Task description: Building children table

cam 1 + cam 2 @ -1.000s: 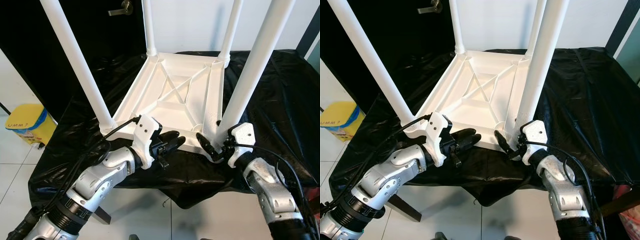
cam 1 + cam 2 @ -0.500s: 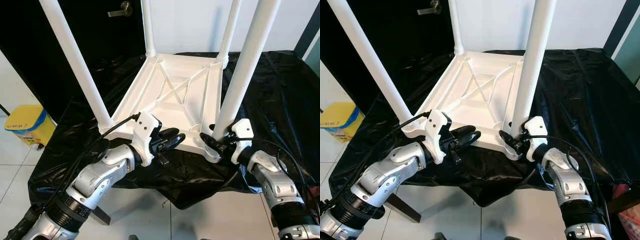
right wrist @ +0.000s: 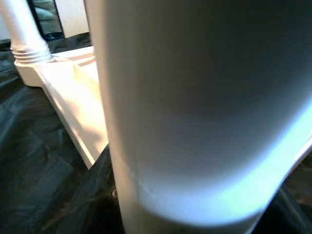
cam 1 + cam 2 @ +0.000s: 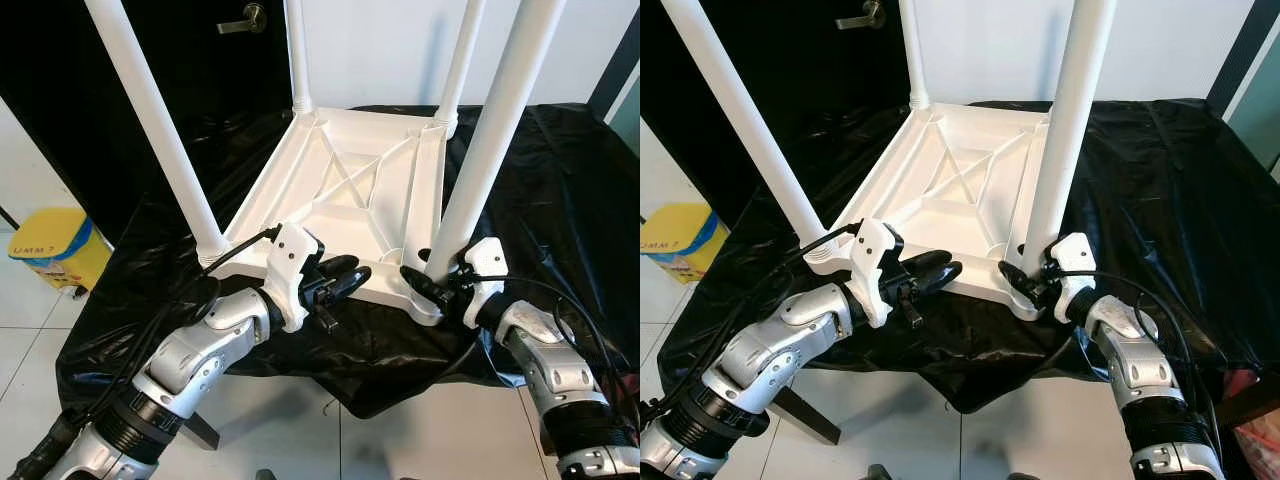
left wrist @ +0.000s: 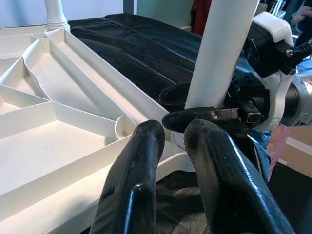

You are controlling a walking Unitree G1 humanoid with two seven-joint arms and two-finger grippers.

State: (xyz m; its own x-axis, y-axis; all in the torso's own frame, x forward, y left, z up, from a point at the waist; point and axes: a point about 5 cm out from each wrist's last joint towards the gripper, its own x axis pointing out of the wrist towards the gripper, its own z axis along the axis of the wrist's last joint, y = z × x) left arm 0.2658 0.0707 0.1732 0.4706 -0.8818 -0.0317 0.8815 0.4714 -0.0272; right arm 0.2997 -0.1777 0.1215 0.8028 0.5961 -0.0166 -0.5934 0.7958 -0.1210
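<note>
Upturned white table (image 4: 350, 190) lies on black-draped worktop (image 4: 560, 190), legs up. Near-right leg (image 4: 480, 170) runs upright, base w/in right gripper (image 4: 425, 287), fingers around it, closest arm. Left gripper (image 4: 340, 278) nearly closed, empty, at near rim.

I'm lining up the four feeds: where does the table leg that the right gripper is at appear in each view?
Left eye: near right leg, rising from the upturned tabletop's corner.
Right eye: the leg at centre right.
Left wrist: white column at upper right, beyond the left gripper.
Right wrist: the leg, very close.
Shared landmark: the right gripper at its base.
</note>
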